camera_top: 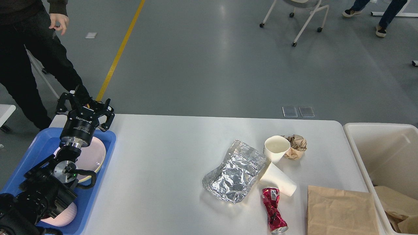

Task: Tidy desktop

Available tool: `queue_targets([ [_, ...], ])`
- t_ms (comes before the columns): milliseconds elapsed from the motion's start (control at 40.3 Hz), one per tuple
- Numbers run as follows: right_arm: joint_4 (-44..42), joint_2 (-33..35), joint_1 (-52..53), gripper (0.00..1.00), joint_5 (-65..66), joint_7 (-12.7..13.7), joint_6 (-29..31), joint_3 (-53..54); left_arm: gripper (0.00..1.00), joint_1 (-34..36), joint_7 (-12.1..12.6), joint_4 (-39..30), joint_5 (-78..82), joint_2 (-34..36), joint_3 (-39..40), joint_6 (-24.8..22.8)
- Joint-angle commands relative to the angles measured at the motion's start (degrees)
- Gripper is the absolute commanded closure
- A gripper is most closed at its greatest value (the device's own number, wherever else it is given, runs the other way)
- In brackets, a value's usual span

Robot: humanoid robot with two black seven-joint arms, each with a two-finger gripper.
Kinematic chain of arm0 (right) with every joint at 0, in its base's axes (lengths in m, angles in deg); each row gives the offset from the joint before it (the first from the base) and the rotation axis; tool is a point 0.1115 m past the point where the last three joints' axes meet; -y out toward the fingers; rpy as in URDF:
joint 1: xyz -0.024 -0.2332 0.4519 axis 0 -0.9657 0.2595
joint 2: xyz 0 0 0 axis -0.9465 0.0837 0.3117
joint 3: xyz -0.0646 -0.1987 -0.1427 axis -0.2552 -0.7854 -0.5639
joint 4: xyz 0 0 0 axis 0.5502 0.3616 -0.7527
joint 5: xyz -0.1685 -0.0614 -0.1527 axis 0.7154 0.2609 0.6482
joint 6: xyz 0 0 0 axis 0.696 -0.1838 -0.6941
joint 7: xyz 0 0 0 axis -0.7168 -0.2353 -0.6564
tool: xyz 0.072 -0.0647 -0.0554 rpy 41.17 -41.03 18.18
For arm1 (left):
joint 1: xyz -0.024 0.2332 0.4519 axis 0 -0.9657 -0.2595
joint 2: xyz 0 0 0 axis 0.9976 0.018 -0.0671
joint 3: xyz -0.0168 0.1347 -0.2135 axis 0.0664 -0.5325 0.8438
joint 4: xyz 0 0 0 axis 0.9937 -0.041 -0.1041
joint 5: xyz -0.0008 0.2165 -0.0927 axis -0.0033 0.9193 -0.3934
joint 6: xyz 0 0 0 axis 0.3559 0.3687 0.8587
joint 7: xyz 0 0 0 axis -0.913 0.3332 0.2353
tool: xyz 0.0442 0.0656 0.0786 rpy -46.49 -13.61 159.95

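Tabletop [169,143] partly tidied. Pink plates [94,156] sit in the blue tray [42,143] at left; left tool [85,106] hovers above, fingers spread, empty. Outstanding at right: foil [235,173], 2 paper cups [277,148], crushed can [273,212], paper bag [339,212]. Right tool unseen.

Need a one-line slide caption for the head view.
Left pincer open above blue tray; foil, cups, can litter the desktop.
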Motion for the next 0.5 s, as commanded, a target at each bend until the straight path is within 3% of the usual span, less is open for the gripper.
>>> queue_targets([
  [0,2.4,1.6,0.8,0.00,-0.3,0.1,0.6,3.2,0.04,0.0,0.0,0.0,0.0,0.0,0.0,0.0],
  [248,22.6,15.6,8.5,0.00,-0.7,0.3,1.5,7.4,0.04,0.0,-0.1,0.0,0.0,0.0,0.0,0.0],
  [472,26.8,20.4,13.1,0.00,-0.8,0.3,15.6,7.3,0.04,0.0,-0.1,0.0,0.0,0.0,0.0,0.0],
])
